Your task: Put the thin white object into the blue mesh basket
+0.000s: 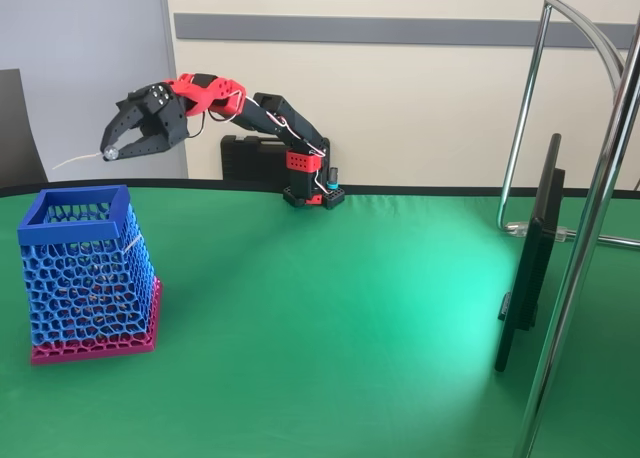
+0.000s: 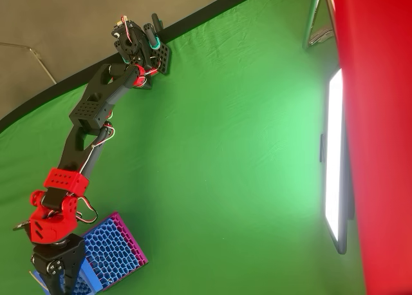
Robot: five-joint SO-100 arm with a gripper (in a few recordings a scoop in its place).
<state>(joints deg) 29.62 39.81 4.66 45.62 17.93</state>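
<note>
Basket first, at the far left of the fixed view: the blue mesh basket [image 1: 88,273] stands upright on the green table [image 1: 330,328], its solid square rim on top and its pink base flat on the cloth. Above it and a little to the right hangs the gripper [image 1: 110,154], well clear of the rim, with its two black fingers drawn together at their tips. Pinched there is the thin white object [image 1: 72,161], a pale strand that sticks out leftward from the fingertips and droops slightly, so its free end hangs in the air over the basket's opening rather than inside it. Another thin pale line shows against the basket's right wall, but I cannot tell what it is. Further right, the black and red arm [image 1: 270,118] reaches back to its base at the table's far edge, in front of a black case [image 1: 250,158]. At the right side stand a dark screen [image 1: 530,258] seen edge-on and a chrome frame [image 1: 590,228]. In the overhead view the gripper [image 2: 56,272] sits at the bottom left, overlapping the basket's [image 2: 112,253] left part; the strand is too fine to make out there.
</note>
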